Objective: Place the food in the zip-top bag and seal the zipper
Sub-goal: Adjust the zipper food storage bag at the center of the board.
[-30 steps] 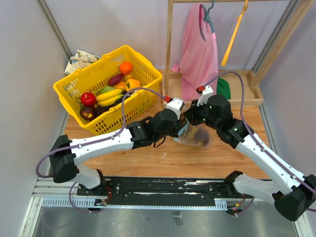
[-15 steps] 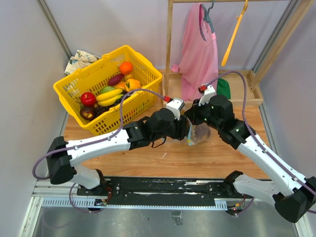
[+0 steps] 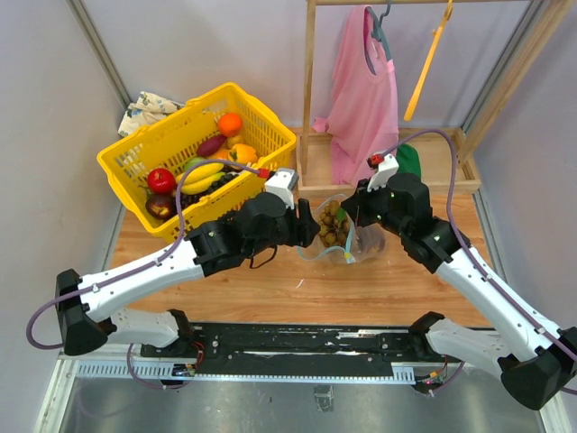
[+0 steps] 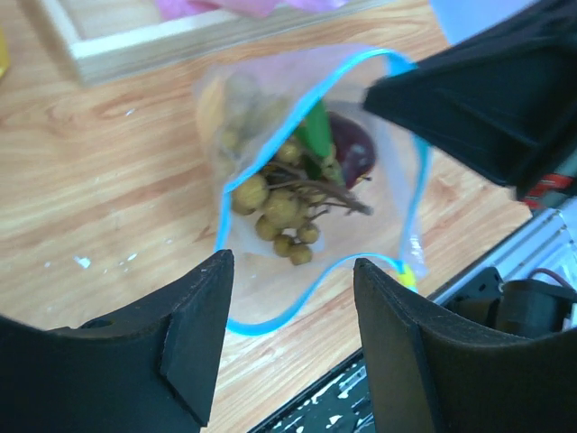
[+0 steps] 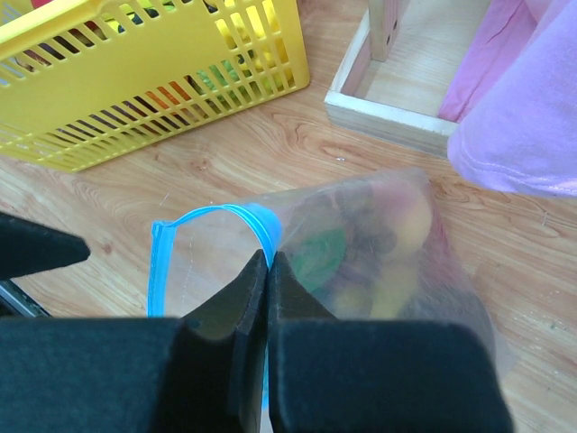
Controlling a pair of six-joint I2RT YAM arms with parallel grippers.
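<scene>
The clear zip-top bag (image 3: 350, 245) lies on the wooden table with its mouth open. In it are a brownish grape cluster (image 3: 329, 224), a dark red-purple fruit (image 4: 353, 153) and something green. My right gripper (image 3: 354, 219) is shut on the bag's upper lip at the blue zipper (image 5: 157, 267) and holds the mouth up; the pinch shows in the right wrist view (image 5: 268, 257). My left gripper (image 3: 310, 231) is open and empty, just left of the bag's mouth. In the left wrist view (image 4: 290, 271) it is above the lower zipper edge (image 4: 251, 326) and the grapes (image 4: 279, 212).
A yellow basket (image 3: 135, 149) with more toy fruit stands at the back left, also in the right wrist view (image 5: 180, 90). A wooden rack (image 3: 309, 90) with a pink garment (image 3: 361, 90) stands behind the bag. The black rail (image 3: 297, 341) runs along the near table edge.
My left gripper has moved a little up and to the left at the bag's mouth. The grape cluster now lies inside the bag. My right gripper still holds the bag's lip.
</scene>
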